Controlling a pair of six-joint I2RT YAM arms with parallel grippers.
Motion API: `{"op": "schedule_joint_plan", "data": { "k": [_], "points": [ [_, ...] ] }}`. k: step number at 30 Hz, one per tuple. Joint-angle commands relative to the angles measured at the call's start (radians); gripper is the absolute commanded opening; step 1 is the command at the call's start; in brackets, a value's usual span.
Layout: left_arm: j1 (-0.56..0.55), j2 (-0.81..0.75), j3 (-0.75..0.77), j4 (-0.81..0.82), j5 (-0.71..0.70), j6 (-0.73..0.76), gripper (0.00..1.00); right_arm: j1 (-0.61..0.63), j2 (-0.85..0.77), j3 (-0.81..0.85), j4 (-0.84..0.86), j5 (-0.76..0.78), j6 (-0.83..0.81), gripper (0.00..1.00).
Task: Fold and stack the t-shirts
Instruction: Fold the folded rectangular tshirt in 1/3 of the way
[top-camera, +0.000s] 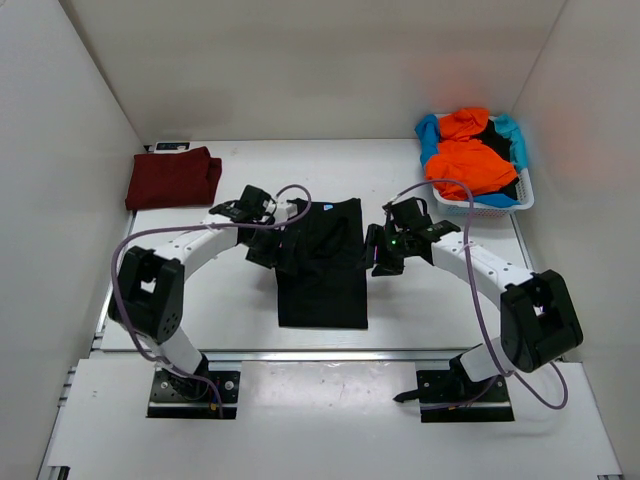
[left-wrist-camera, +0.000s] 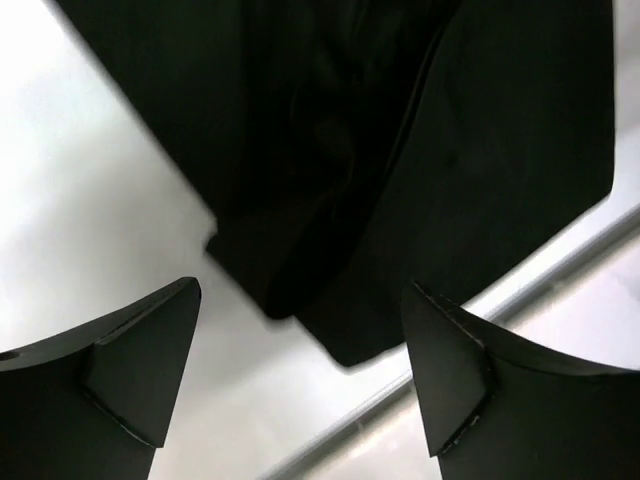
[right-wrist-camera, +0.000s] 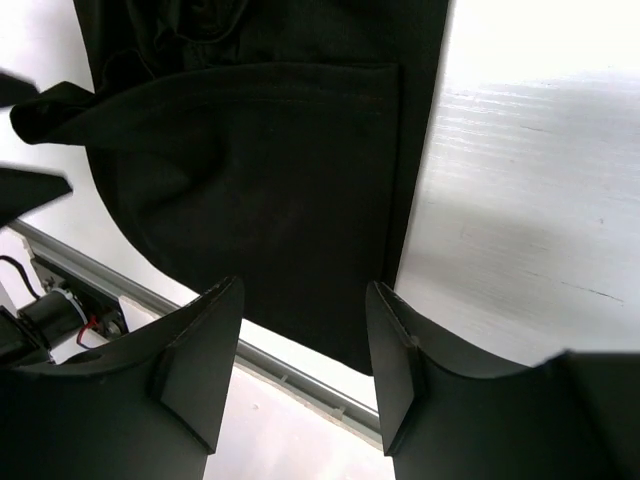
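Two grippers flank one shirt.

1. Far left: one dark red shirt lies folded at the far-left corner of the table, well apart from both my arms.
2. My left gripper hangs at the left edge of the black shirt. Its jaws are spread wide with nothing between them. In the left wrist view a corner of the cloth lies just beyond the fingertips.
3. The black shirt lies flat at table centre as a narrow strip. Its long axis runs near to far, and its sides appear turned in.
4. My right gripper hangs at the strip's right edge, jaws parted and empty. The right wrist view shows the straight side edge running ahead between the fingers.
5. Both grippers sit beside the far half of the strip, about equally close. I judge the next fold runs along the long axis, one gripper per side.
6. Far right: one white basket holds a heap of orange, light blue and black cloth. I cannot count its pieces.

Count on the table: two shirts, one folded and one part-folded.
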Motion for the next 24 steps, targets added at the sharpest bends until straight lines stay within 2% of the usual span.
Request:
{"op": "schedule_joint_plan", "data": {
  "k": [1, 3, 6, 8, 11, 15, 19, 24],
  "points": [
    [-0.018, 0.045, 0.067, 0.063, -0.006, -0.008, 0.89, -0.005, 0.006, 0.015, 0.039, -0.022, -0.017, 0.49],
    [-0.013, 0.08, 0.078, 0.069, 0.003, -0.006, 0.75, -0.011, 0.007, 0.003, 0.048, -0.025, -0.012, 0.49],
    [-0.013, 0.102, 0.108, 0.023, -0.012, 0.007, 0.68, -0.019, 0.007, -0.005, 0.051, -0.028, -0.003, 0.49],
    [-0.012, 0.101, 0.111, -0.006, -0.018, 0.018, 0.69, -0.024, 0.007, -0.001, 0.046, -0.027, -0.011, 0.49],
    [-0.007, 0.059, 0.105, -0.002, -0.022, 0.047, 0.76, -0.024, 0.009, -0.007, 0.054, -0.032, -0.008, 0.49],
    [-0.027, 0.031, 0.096, 0.035, -0.017, 0.084, 0.74, -0.022, 0.021, -0.014, 0.068, -0.042, 0.003, 0.48],
    [-0.03, 0.031, 0.127, -0.03, 0.017, 0.144, 0.74, -0.013, 0.019, -0.005, 0.054, -0.036, -0.003, 0.49],
    [-0.075, 0.022, 0.144, -0.086, -0.087, 0.273, 0.77, -0.019, 0.004, -0.028, 0.062, -0.051, 0.008, 0.5]
  ]
}}
